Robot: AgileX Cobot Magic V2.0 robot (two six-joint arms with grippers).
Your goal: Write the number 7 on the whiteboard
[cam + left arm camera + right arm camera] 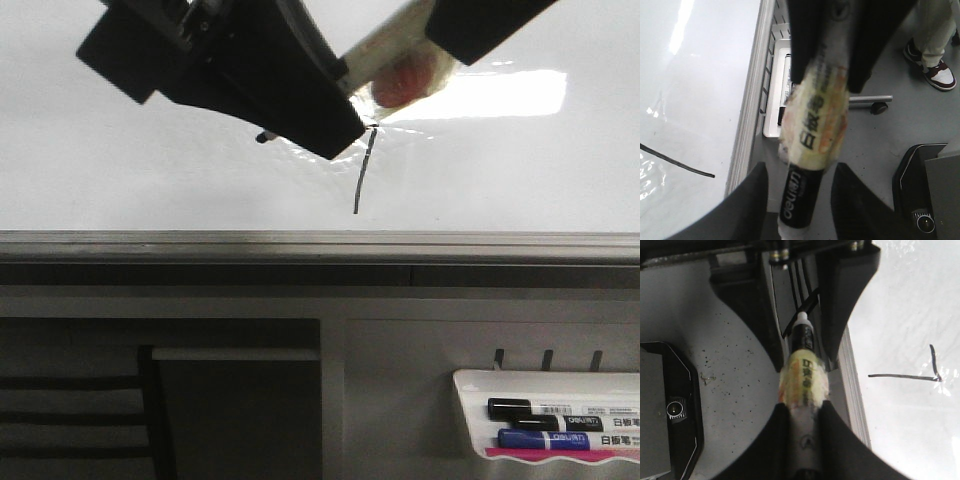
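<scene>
Just below the right end effector (352, 72) clenched on a marker (385, 48), the number 7 (362, 170) on the whiteboard (120, 170).

Glossy white whiteboard (120, 170), thin black number 7 (360, 185), yellowish-wrapped black marker (802, 375), black pincer (805, 412)

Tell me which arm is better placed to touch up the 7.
Right: the right gripper clamps the marker, whose tip is beside the number 7; the left gripper's jaws stand open around it.
</scene>
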